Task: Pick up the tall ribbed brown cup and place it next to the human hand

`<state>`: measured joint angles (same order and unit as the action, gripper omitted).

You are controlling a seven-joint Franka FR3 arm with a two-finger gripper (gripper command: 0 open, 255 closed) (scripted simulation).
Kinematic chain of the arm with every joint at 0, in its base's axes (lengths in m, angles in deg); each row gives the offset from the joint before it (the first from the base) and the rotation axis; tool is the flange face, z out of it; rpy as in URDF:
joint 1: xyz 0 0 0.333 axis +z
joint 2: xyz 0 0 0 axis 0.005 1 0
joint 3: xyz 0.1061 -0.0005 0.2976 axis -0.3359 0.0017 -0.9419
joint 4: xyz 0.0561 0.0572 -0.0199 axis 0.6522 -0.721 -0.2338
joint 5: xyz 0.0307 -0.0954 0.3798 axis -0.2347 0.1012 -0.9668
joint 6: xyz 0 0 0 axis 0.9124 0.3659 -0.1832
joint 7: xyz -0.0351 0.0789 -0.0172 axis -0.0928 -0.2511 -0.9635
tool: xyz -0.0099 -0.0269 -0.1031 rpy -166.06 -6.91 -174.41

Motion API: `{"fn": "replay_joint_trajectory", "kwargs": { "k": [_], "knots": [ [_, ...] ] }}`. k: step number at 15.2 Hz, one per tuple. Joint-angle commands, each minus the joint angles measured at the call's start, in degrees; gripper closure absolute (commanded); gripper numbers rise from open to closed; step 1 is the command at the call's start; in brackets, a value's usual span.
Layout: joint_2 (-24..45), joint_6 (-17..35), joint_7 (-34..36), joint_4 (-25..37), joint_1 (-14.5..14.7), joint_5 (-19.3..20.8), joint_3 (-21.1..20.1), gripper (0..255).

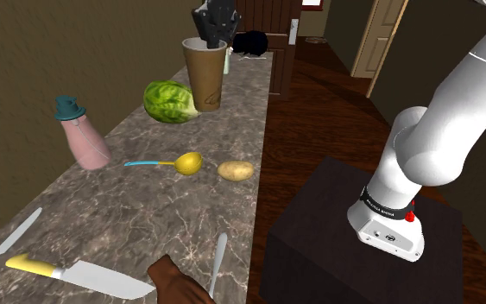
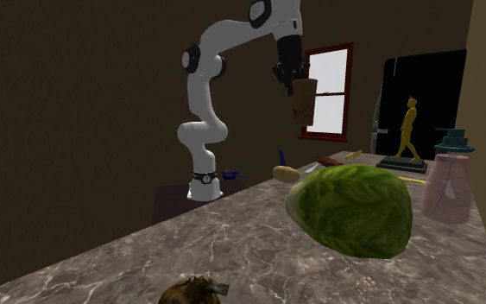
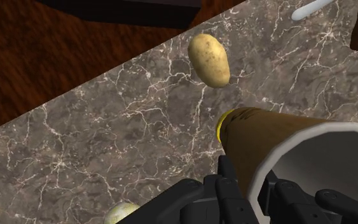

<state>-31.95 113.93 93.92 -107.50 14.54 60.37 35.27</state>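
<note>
The tall, tapered brown cup (image 1: 205, 76), smooth-walled and pale inside, hangs above the veined stone-patterned counter (image 1: 146, 216), well apart from the human hand (image 1: 177, 283). The gripper (image 1: 212, 36) points downward, its fingers clamped across the cup's rim.

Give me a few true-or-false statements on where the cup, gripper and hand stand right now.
1. The gripper is shut on the cup, at its rim. True.
2. The cup stands on the counter. False: it hangs in the air above it.
3. The potato lies beside the spoon. True.
4. The cup is next to the hand. False: the hand is at the counter's other end, past the potato.
5. The knife has a blue handle. False: it is yellow.
</note>
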Motion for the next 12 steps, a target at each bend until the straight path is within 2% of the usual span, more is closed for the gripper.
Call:
{"fn": "replay_joint_trajectory", "kwargs": {
  "k": [1,12],
  "knots": [
    [-0.9,0.3,2.7,-0.8,1.0,-0.2,-1.6,255],
    [-0.3,1.7,18.3,0.2,6.6,-0.7,-11.8,255]
  ]
}}
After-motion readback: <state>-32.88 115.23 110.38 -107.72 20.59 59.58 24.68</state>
